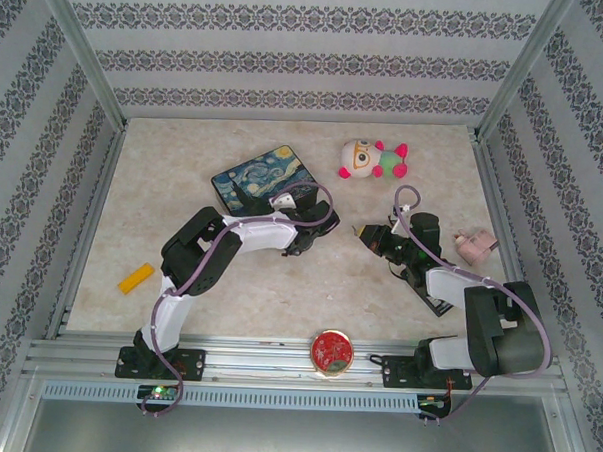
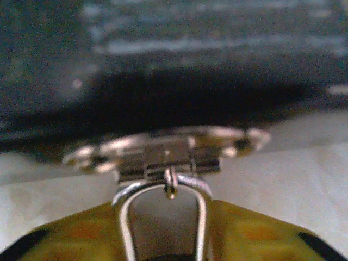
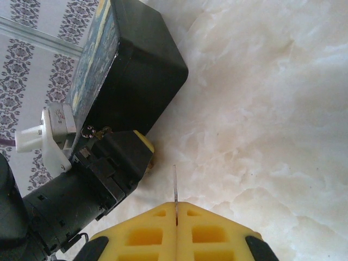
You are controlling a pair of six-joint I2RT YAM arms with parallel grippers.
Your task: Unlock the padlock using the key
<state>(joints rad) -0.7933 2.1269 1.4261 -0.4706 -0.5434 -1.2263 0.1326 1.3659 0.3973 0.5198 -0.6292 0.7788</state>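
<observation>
The tin (image 1: 262, 177) is sitting mid-table, the padlock (image 2: 168, 157) lying just before it. The toy (image 1: 372, 159) is lying right of the tin, the block (image 1: 136, 277) far left, the disc (image 1: 331, 349) at the near edge.

Overhead rear view, 2 close wrist views

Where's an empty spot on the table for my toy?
Bare table lies mid-front, just beyond the red disc, and far left, beyond the yellow block. It's crowded beside the painted tin, around the left gripper.
</observation>
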